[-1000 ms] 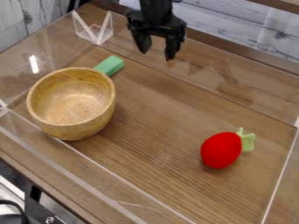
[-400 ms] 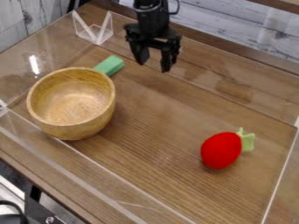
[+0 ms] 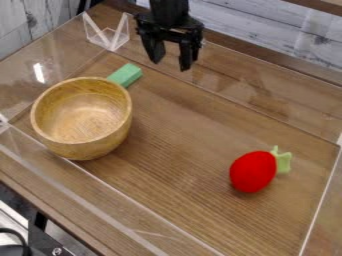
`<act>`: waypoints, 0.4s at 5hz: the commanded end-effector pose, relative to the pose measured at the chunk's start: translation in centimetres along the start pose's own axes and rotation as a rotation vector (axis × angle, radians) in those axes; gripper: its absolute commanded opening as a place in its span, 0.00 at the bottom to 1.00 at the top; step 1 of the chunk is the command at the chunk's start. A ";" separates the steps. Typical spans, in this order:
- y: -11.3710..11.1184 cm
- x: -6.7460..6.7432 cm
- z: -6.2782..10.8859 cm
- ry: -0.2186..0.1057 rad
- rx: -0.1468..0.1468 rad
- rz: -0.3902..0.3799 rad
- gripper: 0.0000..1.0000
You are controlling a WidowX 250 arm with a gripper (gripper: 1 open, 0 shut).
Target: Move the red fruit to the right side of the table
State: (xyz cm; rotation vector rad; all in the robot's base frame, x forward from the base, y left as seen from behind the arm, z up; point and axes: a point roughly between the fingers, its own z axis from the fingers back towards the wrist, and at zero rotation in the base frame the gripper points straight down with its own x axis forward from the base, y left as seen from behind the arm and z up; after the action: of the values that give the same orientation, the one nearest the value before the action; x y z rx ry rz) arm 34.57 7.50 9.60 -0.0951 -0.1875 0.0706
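Observation:
The red fruit (image 3: 255,170), matte with a green leafy end pointing right, lies on the brown wood-grain table (image 3: 187,130) near its right front side. My gripper (image 3: 171,55) hangs at the back of the table, far up and left of the fruit. Its black fingers (image 3: 154,53) point down and stand open with nothing between them.
A wooden bowl (image 3: 82,118) sits at the left, with a flat green block (image 3: 126,75) just behind it. Clear acrylic walls (image 3: 318,205) ring the table's edges. A clear angled holder (image 3: 107,33) stands at the back left.
The gripper has drifted a little to the left and back along the far side of the table. The fruit, bowl and block have not moved.

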 end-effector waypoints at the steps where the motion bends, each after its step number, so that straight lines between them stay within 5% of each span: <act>1: 0.7 1.9 1.9 -0.074 0.022 0.001 1.00; 2: 0.9 2.0 1.6 -0.059 0.004 -0.005 1.00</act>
State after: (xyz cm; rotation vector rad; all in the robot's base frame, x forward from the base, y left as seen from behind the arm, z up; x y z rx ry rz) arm 35.57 8.11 9.43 -0.1032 -0.1822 0.0713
